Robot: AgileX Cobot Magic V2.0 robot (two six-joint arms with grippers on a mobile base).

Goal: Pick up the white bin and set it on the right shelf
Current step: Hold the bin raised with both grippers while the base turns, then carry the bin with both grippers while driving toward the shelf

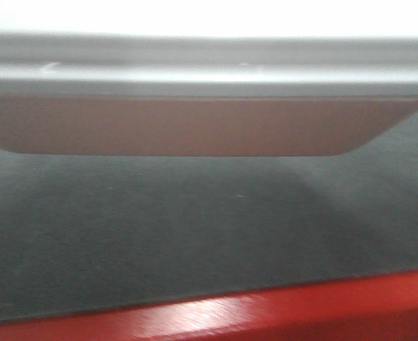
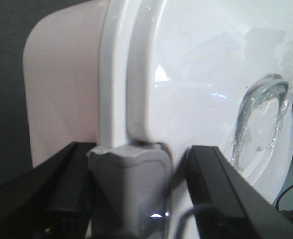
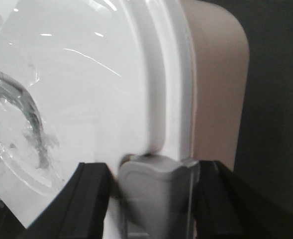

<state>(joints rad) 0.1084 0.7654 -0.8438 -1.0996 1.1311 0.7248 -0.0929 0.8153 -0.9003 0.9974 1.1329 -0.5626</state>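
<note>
- White and glossy, the lid [image 2: 211, 74] of the bin [image 1: 194, 128] fills both wrist views. The front view shows the bin's blurred rim and pinkish side.
- All three views show the dark surface [image 1: 194, 234] under the bin, and the front view also shows a red bar [image 1: 265, 312] at the bottom edge.
- Left gripper [image 2: 136, 164]: its black fingers flank a grey latch [image 2: 129, 184] on the rim. One touches it and a sliver of lid shows beside the other, so I cannot tell whether it grips.
- Right gripper [image 3: 153, 172]: it pinches the second latch [image 3: 153, 194], with both fingers against it.
</note>
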